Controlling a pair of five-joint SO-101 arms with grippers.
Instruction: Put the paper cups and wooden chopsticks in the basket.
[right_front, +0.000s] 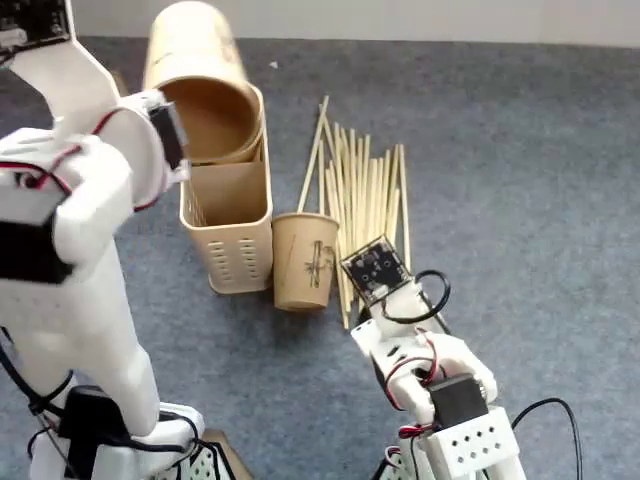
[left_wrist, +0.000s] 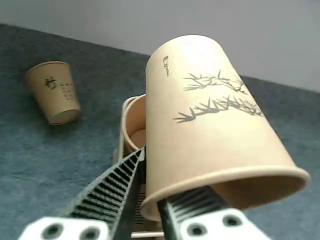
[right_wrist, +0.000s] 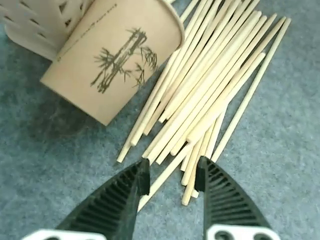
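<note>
My left gripper (left_wrist: 150, 175) is shut on the rim of a tilted paper cup (left_wrist: 210, 125) with a bamboo print. It holds that cup (right_front: 200, 85) over the far end of the beige basket (right_front: 228, 235). Another cup (left_wrist: 132, 131) sits inside the basket below it. A third cup (right_front: 305, 260) lies on its side on the carpet against the basket's near right corner. A pile of wooden chopsticks (right_front: 365, 195) lies to the right of that cup. My right gripper (right_wrist: 172, 175) is open, low over the near ends of the chopsticks (right_wrist: 210, 85), beside the third cup (right_wrist: 110, 55).
One more paper cup (left_wrist: 52, 92) lies on its side on the grey carpet to the left of the basket. A single chopstick (right_front: 315, 150) sticks out at an angle from the pile towards the basket. The carpet (right_front: 530, 180) to the right of the chopsticks is bare.
</note>
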